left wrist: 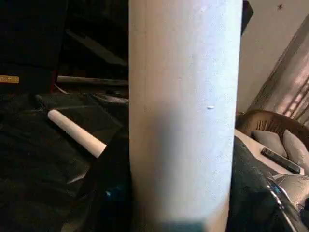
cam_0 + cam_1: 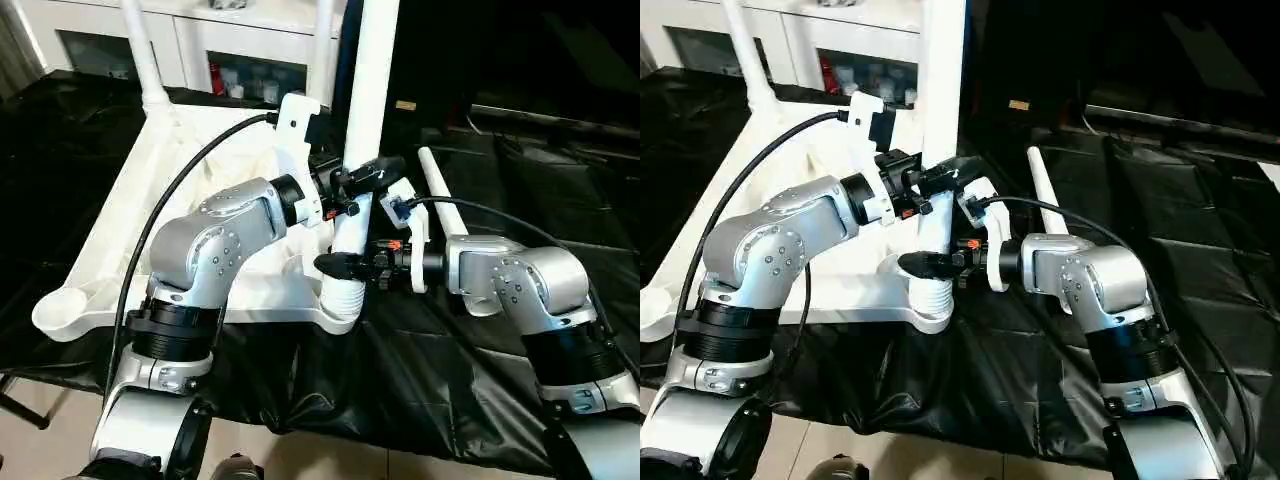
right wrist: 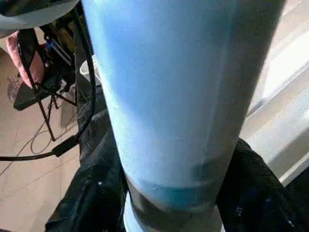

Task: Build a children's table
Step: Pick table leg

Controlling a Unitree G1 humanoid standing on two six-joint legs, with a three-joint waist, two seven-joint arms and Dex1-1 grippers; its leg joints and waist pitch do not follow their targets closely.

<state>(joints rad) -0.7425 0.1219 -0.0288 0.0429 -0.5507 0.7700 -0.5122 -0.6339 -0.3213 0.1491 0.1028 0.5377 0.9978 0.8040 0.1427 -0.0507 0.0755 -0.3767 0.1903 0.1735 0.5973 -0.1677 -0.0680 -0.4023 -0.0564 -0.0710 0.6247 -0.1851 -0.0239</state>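
Note:
The white table top (image 2: 130,230) lies upside down on a black sheet, with its ribbed underside up. A white leg (image 2: 372,80) stands upright at its near right corner, ribbed lower end (image 2: 345,297) at the corner socket. My left gripper (image 2: 365,180) is shut on this leg partway up. My right gripper (image 2: 345,265) is clamped on it lower down, just above the ribbed end. In both wrist views the leg (image 1: 183,116) (image 3: 174,96) sits between dark fingers. Two more legs (image 2: 140,50) (image 2: 322,40) stand at the far corners. One loose leg (image 2: 445,195) lies to the right.
A white cabinet (image 2: 240,40) with glass doors stands behind the table top. The near left corner socket (image 2: 60,305) has no leg in it. The black sheet (image 2: 420,380) hangs over the front edge, with tiled floor below. A black cable loops over my left arm.

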